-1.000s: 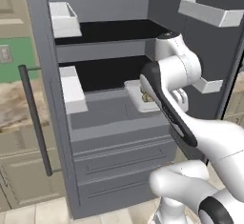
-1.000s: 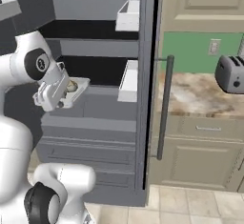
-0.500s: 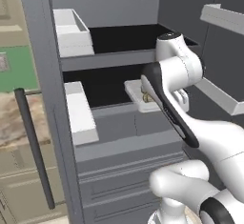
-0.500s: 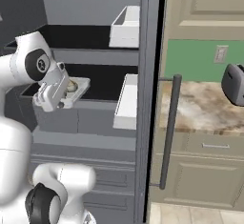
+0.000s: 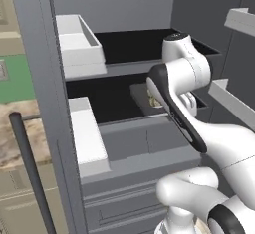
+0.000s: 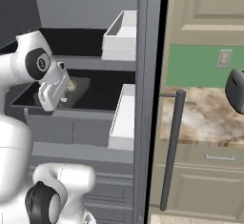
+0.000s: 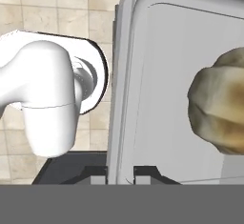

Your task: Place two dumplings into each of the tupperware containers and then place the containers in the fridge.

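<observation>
Gripper [image 7: 119,173] clamped on the rim of the tupperware container [image 7: 157,85], fingertips [image 7: 98,174] barely visible in hand view, jaws nearly together on the thin wall; one dumpling [image 7: 220,101] inside, cut off by the frame edge. From the left base, container [image 5: 144,97] mostly hidden behind the arm, sitting over the fridge [image 5: 119,14] lower black shelf, contents hard to make out; from the right base, container [image 6: 78,87] clearer on that shelf, dumpling [image 6: 72,85] just beside the hand, white door bin [image 6: 121,37] above and to the right.
</observation>
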